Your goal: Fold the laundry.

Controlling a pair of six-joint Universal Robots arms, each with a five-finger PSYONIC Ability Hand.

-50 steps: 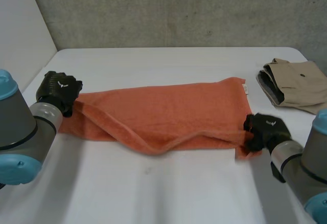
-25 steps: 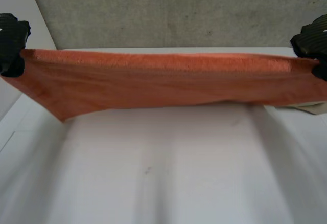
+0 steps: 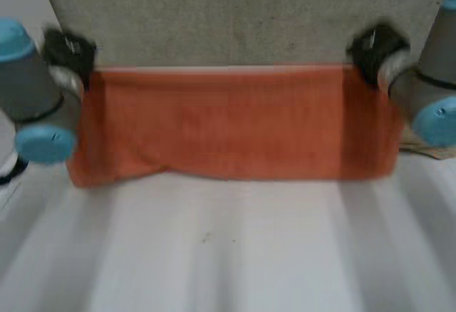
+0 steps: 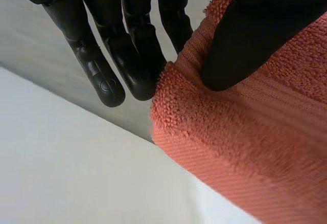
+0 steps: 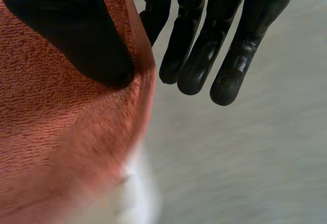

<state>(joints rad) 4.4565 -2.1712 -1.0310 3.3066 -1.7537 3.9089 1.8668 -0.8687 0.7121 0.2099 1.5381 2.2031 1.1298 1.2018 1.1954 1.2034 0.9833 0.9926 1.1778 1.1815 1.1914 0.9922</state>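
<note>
You see the orange towel (image 3: 235, 123) held up in the air above the white table (image 3: 228, 255), stretched wide between the two hands, with the grey wall (image 3: 228, 20) behind it. Its upper edge runs almost level from one hand to the other, and the cloth hangs down from it as a flat sheet. The lower edge is a little uneven and drops lower at the left side. You cannot tell from the head view whether this lower edge touches the table. The left hand (image 3: 68, 47) is at the upper left corner of the towel. In its wrist view the thumb (image 4: 245, 45) presses on the front of the corner, while the fingers (image 4: 127, 55) are straight behind the cloth, so the corner is pinched between them. The right hand (image 3: 375, 48) is at the upper right corner. There the thumb (image 5: 76, 35) lies on the towel near its side edge, and the fingers (image 5: 204, 45) reach out straight on the other side of the cloth, so this corner is pinched in the same way. Low beside the right arm (image 3: 427, 105), a folded beige garment (image 3: 427, 150) lies on the table at the right edge, partly hidden by the arm and the towel.
</note>
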